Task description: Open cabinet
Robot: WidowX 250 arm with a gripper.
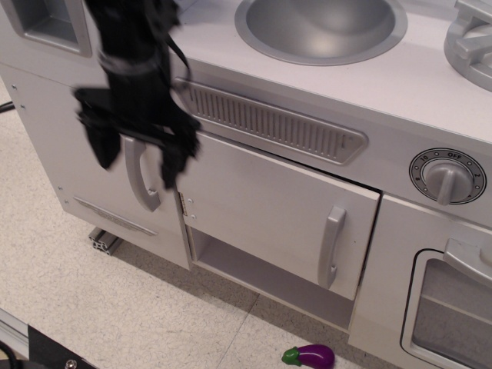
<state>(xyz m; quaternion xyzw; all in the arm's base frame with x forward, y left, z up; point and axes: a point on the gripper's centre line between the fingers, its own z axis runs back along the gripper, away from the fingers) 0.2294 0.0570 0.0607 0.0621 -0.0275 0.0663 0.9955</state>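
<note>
Black gripper (138,157), blurred, fingers spread, empty; steer right to wide light-grey cabinet door's (261,204) vertical grey bar handle (331,247), pull outward.

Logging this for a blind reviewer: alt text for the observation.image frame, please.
A motion-blurred black gripper hangs open over the curved handle of a narrow door, left of the wide light-grey cabinet, which stands slightly ajar with its bar handle untouched. Sink above, dial at right, toy eggplant on the floor.

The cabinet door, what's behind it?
The cabinet door stands slightly ajar. Below its lower edge shows an open, bare-looking shelf. Whatever lies higher up behind the door is covered.
</note>
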